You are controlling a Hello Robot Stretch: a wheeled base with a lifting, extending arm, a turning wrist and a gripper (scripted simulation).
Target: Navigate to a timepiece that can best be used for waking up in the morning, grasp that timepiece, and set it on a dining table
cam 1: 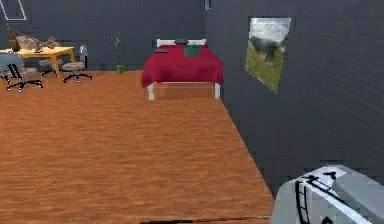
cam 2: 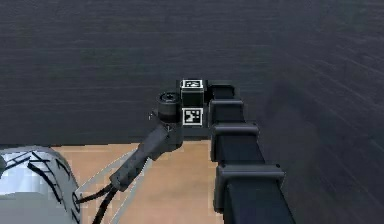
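In the arm side view the dark arm (cam 2: 240,160) rises from the bottom edge along a dark grey wall. Two white marked squares sit at its far end. Left of them, the gripper (cam 2: 105,188) slants down toward the wooden floor. Its thin fingers run up to a grey-white rounded shape (cam 2: 35,185) at the bottom left corner, so I cannot tell whether it holds anything. In the forward view a yellow table (cam 1: 48,51) stands at the far left with things on it too small to name.
A red bed (cam 1: 183,66) with a white frame stands against the far wall, with a small dark green thing (cam 1: 190,48) on it. Office chairs (cam 1: 75,68) flank the table, and a plant (cam 1: 119,60) is beside them. A landscape picture (cam 1: 268,52) hangs on the wall at the right. Open wooden floor (cam 1: 120,150) lies ahead.
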